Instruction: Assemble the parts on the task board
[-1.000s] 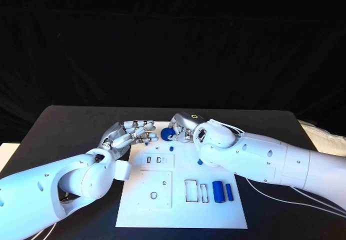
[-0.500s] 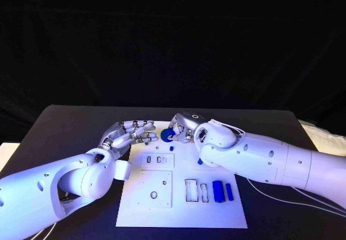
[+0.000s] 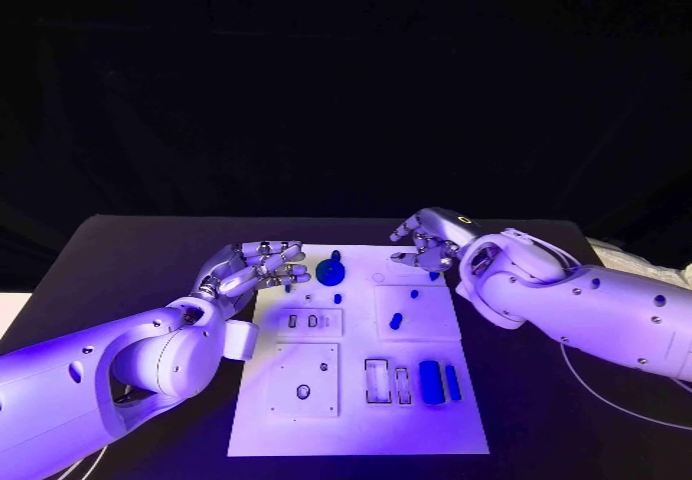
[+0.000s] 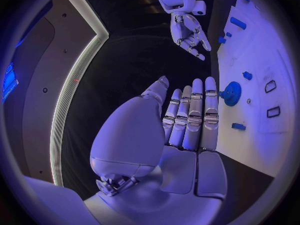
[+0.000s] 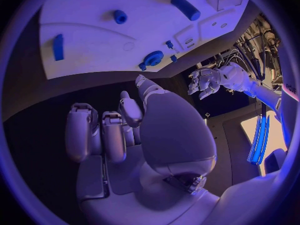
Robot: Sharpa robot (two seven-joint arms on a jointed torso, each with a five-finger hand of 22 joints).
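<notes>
The white task board [image 3: 433,420] lies in the middle of the table. A blue gear [image 3: 330,269] sits on it near its far edge, with neither hand touching it. My left hand [image 3: 260,268] hovers at the board's far left corner, just left of the gear, fingers stretched out and holding nothing. My right hand [image 3: 427,245] is at the far right corner, apart from the gear, fingers loosely bent and empty. The left wrist view has my left hand [image 4: 187,115], the gear [image 4: 231,93] and the right hand [image 4: 189,35]. The right wrist view has my right hand [image 5: 119,130] and the gear [image 5: 152,58].
Two blue bars [image 3: 430,382] [image 3: 453,382] lie side by side at the board's near right. Small blue pieces [image 3: 338,298] [image 3: 395,321] [image 3: 414,294] sit mid-board. Empty rectangular slots [image 3: 378,380] lie left of the bars. Black table [image 3: 144,250] surrounds the board.
My right hand has let go of the blue gear and drawn back to the right. The gear now rests on the board. My left hand has hardly moved.
</notes>
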